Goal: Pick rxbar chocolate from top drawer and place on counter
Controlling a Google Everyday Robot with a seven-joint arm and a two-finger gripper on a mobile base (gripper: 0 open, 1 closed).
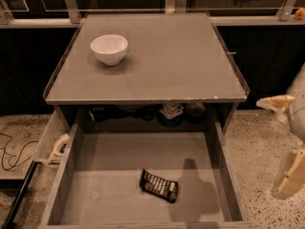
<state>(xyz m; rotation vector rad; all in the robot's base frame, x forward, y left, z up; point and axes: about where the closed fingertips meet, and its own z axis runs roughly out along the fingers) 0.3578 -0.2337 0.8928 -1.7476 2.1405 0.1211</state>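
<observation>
The rxbar chocolate (158, 185), a small black wrapper with white lettering, lies flat on the floor of the open top drawer (119, 161), near its front middle. The grey counter (167, 66) sits above and behind the drawer. My gripper (283, 142) hangs at the right edge of the view, outside the drawer's right wall and above the floor. Its two pale fingers (275, 104) stand wide apart with nothing between them. It is well to the right of the bar and touches nothing.
A white bowl (109, 48) stands on the counter's back left. A narrow pale side tray (47, 140) with a tape roll (60, 144) juts out left of the drawer. Dark items (171, 111) sit in the shadow under the counter. A speckled floor (259, 142) lies to the right.
</observation>
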